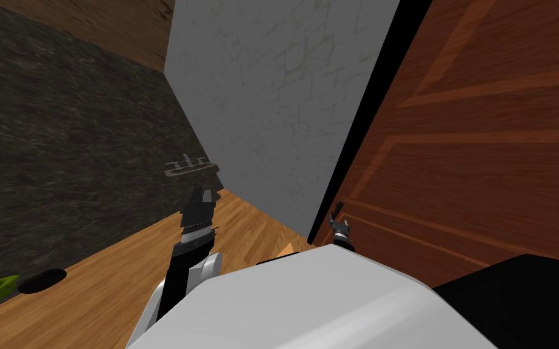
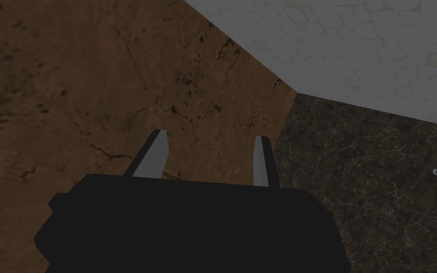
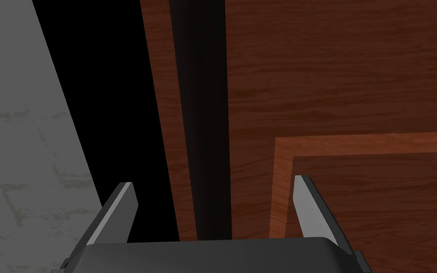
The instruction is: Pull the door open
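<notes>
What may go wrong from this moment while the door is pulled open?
1. The right gripper is open, the dark handle between its fingers; pulling before they close could slip off.
2. The handle sits near the door edge beside a black gap; a finger may slide in there.

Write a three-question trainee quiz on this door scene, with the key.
1. True or false: the right hand is shut on the dark handle.
2. Multiple choice: the door is A) white, B) reddish-brown wood, C) green.
3. Fill in: between the door's edge and the pale wall lies a ___ area.
Key: 1 false (open around it); 2 B; 3 black.
</notes>
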Tool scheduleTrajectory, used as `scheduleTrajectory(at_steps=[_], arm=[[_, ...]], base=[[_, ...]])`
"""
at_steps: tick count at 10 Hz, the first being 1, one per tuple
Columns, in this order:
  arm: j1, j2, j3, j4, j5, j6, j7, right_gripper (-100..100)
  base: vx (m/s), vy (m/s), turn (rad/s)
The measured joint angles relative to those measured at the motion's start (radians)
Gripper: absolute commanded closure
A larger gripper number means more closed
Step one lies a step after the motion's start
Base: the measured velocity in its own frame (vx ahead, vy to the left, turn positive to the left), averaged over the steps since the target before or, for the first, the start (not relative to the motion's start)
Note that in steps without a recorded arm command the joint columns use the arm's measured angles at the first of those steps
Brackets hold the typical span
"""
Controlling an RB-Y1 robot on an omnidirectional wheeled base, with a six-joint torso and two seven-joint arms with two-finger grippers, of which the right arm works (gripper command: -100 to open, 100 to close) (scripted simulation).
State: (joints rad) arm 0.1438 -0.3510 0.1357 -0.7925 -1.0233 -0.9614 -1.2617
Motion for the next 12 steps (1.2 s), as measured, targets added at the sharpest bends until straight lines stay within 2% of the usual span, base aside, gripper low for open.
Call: scheduleTrajectory(at_steps=[2,5,6,12], arm=[[0.035,-0.032,0.005,-0.016,-0.002,0.000,-0.036,-100],[0.056,-0.064,0.019,0.008,0.002,-0.007,-0.094,-100],[0.060,-0.064,0.020,0.010,0.002,-0.008,-0.098,100],[0.055,-0.063,0.021,0.007,0.003,-0.007,-0.094,100]], base=[[0.131,-0.002,-0.006],[0.114,0.001,-0.022],[-0.021,0.014,0.036],[-0.027,0.002,0.008]])
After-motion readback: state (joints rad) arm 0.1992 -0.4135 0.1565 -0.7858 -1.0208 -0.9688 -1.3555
